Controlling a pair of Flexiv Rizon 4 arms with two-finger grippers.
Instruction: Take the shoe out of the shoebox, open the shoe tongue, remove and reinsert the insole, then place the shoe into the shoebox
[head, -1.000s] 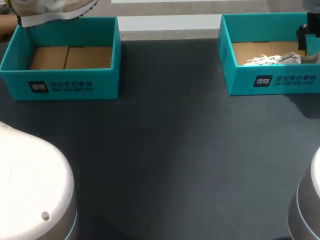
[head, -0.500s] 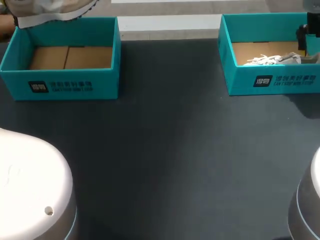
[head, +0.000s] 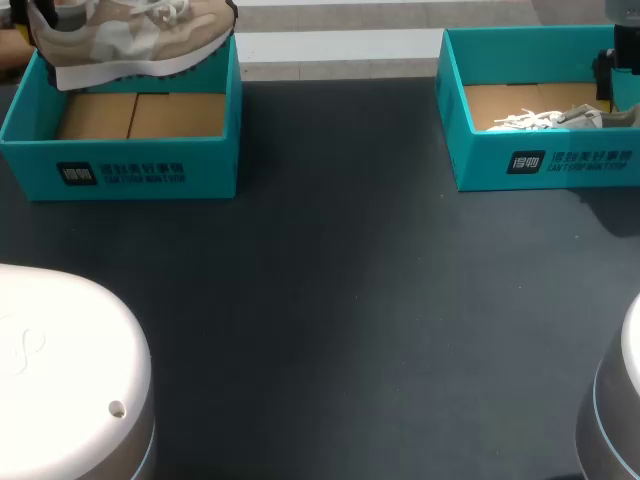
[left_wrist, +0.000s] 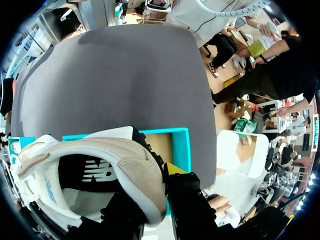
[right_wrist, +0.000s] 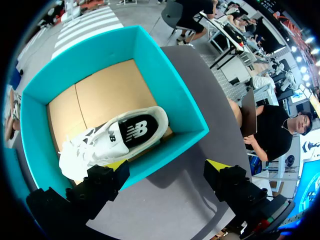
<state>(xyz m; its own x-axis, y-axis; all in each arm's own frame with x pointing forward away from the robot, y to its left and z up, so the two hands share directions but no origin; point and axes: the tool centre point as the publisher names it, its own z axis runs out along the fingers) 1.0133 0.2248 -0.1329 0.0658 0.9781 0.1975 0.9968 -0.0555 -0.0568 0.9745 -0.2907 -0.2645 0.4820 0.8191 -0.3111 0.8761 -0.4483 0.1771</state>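
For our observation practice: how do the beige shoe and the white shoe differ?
The beige shoe is tan and cream; the white shoe is white. The beige shoe hangs above the left shoebox; the white shoe lies inside the right shoebox. Both are laced trainers.

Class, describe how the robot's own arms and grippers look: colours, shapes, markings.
Rounded shells: the left arm white with a small round stud, the right arm grey-white. On the left gripper and right gripper, black blocky fingers, yellow tips.

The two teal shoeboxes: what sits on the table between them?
Nothing; the head view shows only bare dark table between the left shoebox and the right shoebox.
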